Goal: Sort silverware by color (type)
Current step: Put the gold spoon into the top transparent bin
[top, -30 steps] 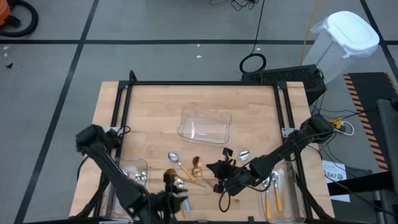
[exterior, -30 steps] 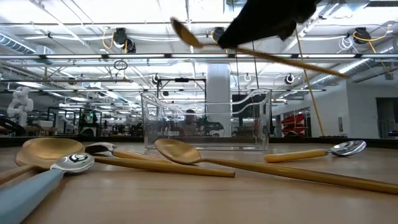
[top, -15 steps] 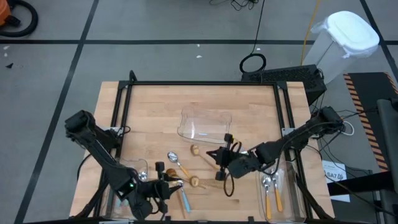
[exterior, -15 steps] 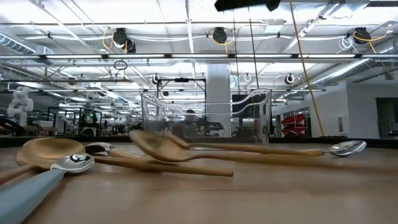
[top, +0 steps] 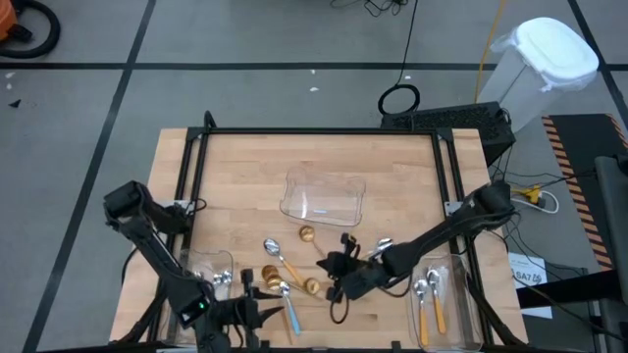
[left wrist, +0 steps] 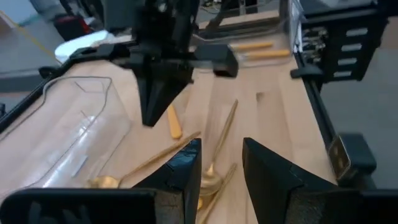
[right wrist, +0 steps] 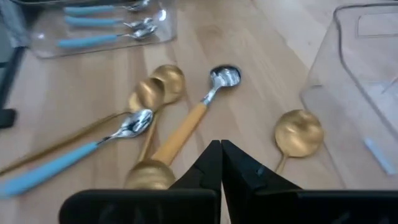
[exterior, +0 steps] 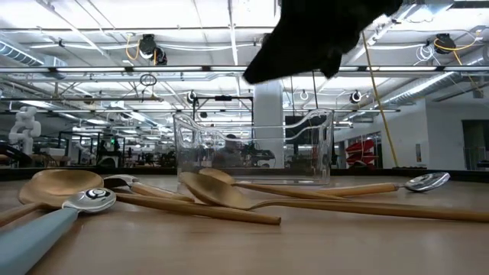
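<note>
Gold spoon (top: 316,246) now lies dropped beside right gripper (top: 337,277).

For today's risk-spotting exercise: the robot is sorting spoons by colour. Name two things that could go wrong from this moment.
1. The right gripper is shut and hovers over overlapping gold spoons; a grab may lift two or nudge the orange-handled spoon.
2. The left gripper, open, is near the same pile, so the arms could collide.

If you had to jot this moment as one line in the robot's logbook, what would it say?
right claw: shut, empty, above loose spoons | left claw: near table's front edge, holds nothing | gold spoons: loose on table | middle tray: empty
</note>
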### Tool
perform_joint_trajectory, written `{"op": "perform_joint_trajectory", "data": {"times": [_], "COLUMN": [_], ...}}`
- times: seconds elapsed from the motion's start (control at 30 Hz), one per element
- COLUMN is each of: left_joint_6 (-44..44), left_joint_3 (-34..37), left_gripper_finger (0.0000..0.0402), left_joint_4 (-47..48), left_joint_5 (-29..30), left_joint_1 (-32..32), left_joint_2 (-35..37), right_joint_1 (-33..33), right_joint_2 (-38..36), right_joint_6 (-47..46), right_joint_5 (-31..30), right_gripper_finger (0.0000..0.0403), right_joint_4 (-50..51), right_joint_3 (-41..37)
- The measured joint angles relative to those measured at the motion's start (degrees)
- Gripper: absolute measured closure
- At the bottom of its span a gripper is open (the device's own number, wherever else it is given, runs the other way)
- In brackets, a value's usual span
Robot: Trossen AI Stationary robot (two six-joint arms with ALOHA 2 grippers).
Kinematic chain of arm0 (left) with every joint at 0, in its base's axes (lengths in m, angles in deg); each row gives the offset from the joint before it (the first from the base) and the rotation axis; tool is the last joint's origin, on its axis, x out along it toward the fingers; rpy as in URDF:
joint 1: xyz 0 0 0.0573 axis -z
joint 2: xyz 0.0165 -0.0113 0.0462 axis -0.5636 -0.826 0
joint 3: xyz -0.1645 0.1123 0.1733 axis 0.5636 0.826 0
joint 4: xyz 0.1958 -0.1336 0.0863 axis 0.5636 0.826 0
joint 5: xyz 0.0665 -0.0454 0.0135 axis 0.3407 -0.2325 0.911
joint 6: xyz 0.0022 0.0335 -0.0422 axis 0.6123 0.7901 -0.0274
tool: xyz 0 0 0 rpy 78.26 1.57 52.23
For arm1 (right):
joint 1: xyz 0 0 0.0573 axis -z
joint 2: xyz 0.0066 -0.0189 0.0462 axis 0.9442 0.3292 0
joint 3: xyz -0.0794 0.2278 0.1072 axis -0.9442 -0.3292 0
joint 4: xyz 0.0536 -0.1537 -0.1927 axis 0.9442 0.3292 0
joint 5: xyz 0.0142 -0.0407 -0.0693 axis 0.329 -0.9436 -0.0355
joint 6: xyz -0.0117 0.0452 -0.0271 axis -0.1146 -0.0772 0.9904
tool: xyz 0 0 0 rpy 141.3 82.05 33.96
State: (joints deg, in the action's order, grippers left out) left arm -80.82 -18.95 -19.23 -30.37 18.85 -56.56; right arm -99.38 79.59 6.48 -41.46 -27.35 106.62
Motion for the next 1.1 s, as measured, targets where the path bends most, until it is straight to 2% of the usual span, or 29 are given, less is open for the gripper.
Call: {"op": "perform_joint_trajectory", "data": {"times": [0.3, 0.63, 0.77, 1.1], "left_joint_6": [-0.02, -0.59, -0.61, -0.62], "left_joint_3": [0.02, 0.01, 0.00, 0.02], "left_gripper_finger": [0.0284, 0.0284, 0.0284, 0.0284], "left_joint_4": [-0.93, -1.16, -1.16, -1.03], "left_joint_5": [1.97, 0.76, 0.73, 0.67], "left_joint_1": [0.84, 0.09, 0.08, -0.25], "left_joint_2": [-4.56, -4.58, -4.57, -4.57], "right_joint_1": [0.51, 2.65, 4.03, 5.55], "right_joint_2": [8.50, 11.70, 11.65, 11.66], "right_joint_6": [-1.49, -3.02, -2.78, -4.13], "right_joint_5": [-5.43, -6.41, -6.76, -6.49], "right_gripper_finger": [0.0397, 0.0298, 0.0270, 0.0267], "right_joint_4": [-3.08, -2.16, -1.28, -0.82], "right_joint_3": [0.00, 0.00, 0.00, 0.00]}}
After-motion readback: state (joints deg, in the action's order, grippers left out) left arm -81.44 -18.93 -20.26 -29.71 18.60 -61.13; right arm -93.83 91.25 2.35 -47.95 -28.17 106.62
